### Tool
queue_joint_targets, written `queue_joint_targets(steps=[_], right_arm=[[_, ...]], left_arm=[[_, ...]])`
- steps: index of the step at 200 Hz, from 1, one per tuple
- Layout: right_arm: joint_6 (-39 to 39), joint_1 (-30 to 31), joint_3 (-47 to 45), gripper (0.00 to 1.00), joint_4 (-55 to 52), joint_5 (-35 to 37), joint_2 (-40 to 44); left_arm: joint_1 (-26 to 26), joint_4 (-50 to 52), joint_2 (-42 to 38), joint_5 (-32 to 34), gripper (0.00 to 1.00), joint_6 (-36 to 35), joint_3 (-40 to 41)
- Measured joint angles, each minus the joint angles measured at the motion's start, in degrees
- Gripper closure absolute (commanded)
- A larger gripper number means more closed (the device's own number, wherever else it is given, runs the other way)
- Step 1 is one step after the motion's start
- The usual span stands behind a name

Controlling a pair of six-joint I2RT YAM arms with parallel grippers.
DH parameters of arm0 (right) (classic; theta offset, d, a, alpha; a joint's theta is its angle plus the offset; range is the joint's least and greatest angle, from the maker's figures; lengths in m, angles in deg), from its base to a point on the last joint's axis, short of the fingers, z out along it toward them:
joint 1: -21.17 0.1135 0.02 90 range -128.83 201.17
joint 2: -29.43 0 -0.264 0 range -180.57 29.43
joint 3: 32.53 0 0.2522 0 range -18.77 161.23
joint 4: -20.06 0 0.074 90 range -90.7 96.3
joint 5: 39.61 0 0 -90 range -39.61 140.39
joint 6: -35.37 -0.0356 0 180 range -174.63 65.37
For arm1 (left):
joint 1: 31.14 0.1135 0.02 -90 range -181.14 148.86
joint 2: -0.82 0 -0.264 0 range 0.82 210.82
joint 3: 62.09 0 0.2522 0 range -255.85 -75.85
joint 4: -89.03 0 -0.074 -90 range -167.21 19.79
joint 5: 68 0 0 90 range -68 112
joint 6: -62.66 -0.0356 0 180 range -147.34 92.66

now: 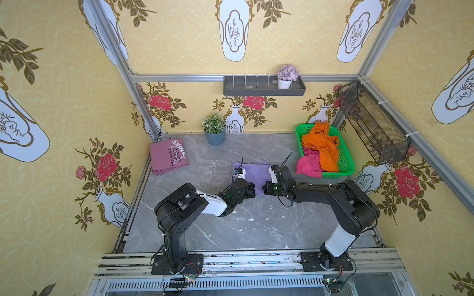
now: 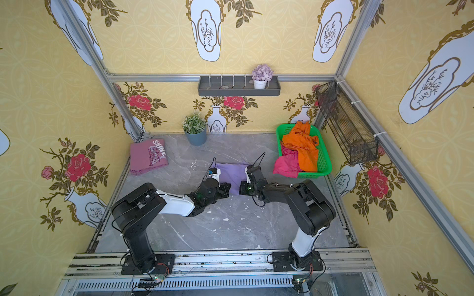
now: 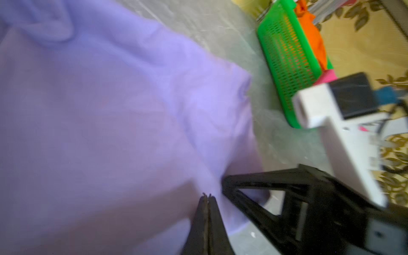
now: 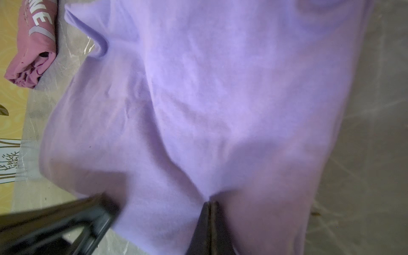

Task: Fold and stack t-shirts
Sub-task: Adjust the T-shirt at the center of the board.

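Your left gripper [image 3: 207, 195] has its two black fingers pressed flat together, clenched on a pinch of the lavender purple cotton t-shirt [image 3: 110, 121]. The cloth puckers toward the tips. Your right gripper [image 4: 209, 202] is clamped just as tight on the same shirt, with folds drawing in to its tips. The left wrist view is blurred, so finer detail of that grip cannot be told.

In both top views the two grippers sit close together, pointing toward each other at the near edge of the lavender shirt [image 1: 256, 174]. The shirt lies in the middle of the grey marble-patterned tabletop [image 1: 243, 225], and its far part rests flat on that surface beyond the wrists.

Further out:
- **Folded shirt:** a dusty mauve t-shirt [image 1: 168, 156] lies at the far left corner of the table, well apart from the arms, with white "SHINE" lettering facing up.
- **Basket:** a green plastic lattice basket [image 1: 346, 159] stands at the far right.
- **Basket contents:** a crumpled orange t-shirt [image 1: 323, 148] is heaped in the basket. A magenta t-shirt [image 1: 309, 165] spills over its near left rim onto the table, just beside your right arm's wrist.
- **Back wall:** a small green plant in a blue-grey pot [image 1: 215, 130] stands between the mauve shirt and the basket.
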Motion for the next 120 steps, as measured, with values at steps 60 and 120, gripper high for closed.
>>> queue_joint_targets(steps=[60, 120], right_arm=[[0.15, 8.52, 3.13, 0.74, -11.82, 5.88, 16.96], [-10.56, 22.01, -5.84, 1.0, -15.37, 6.8, 18.36]], left_arm=[[7.37, 5.35, -4.85, 1.25, 0.66, -4.79, -5.14], [12.87, 9.75, 9.35, -3.76, 1.0, -13.18, -30.51]])
